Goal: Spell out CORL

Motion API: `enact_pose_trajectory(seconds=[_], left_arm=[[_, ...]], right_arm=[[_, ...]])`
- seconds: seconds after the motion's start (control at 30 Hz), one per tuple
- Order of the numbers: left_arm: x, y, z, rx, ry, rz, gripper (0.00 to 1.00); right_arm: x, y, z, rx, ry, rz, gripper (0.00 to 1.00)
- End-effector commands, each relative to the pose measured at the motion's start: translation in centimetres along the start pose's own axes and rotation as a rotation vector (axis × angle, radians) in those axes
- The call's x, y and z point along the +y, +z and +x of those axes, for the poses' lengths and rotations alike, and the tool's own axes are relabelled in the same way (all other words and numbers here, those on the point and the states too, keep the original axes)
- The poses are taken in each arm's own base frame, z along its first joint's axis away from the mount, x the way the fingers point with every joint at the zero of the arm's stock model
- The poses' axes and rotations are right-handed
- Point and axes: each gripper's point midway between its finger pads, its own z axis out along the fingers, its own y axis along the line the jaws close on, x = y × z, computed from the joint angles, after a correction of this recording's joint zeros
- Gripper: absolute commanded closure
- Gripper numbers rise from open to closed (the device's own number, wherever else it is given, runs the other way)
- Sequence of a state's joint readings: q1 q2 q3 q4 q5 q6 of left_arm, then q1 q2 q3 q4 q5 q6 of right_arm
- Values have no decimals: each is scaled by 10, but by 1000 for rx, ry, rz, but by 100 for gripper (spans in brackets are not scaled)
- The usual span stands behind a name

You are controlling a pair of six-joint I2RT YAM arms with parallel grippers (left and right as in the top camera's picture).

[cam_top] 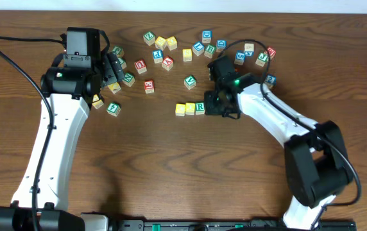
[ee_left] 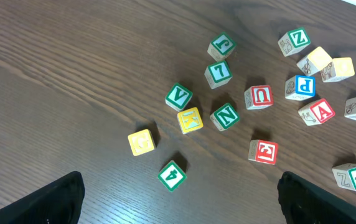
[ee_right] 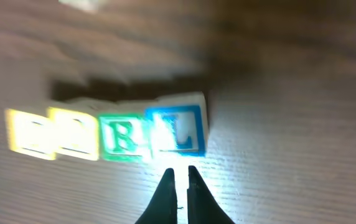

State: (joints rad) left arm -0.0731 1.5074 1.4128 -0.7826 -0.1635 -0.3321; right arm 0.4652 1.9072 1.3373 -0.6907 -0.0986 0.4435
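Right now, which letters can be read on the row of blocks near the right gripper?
"R": on the green block.
"L": on the blue block, beside it.
Outer yellow block and inner yellow block: too blurred to read.

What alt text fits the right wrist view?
Blurred close-up: four blocks in a row on the wooden table, two yellow blocks, a green R block, then a blue L block. The right gripper, nearly shut and empty, points at the L block.
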Motion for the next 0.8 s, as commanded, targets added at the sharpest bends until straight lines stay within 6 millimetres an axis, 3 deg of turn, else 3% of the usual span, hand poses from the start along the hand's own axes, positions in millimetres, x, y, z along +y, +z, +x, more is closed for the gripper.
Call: enact_pose_trajectory(seconds=[0.0, 0.17, 0.2, 0.47, 0.6, 0.77], left_arm=[[2, -2, -2, -8, 7, -4, 2], [2, -2, -2, -8, 6, -4, 2], [2, -2, -2, -8, 7, -4, 2], [2, -2, -2, -8, 7, -4, 2], [2, -2, -2, -8, 7, -4, 2], [2, -2, -2, -8, 7, -4, 2]], right_arm=[[11, -17, -16, -75, -1, -57, 99], [46, -15, -27, -134, -55, -161, 99], [62, -11, -27, -153, -85, -187, 99], [121, 10, -14, -175, -207, -302, 99], [142, 16, -5, -182, -276, -334, 99], [154, 31, 9, -166, -312, -326, 99]])
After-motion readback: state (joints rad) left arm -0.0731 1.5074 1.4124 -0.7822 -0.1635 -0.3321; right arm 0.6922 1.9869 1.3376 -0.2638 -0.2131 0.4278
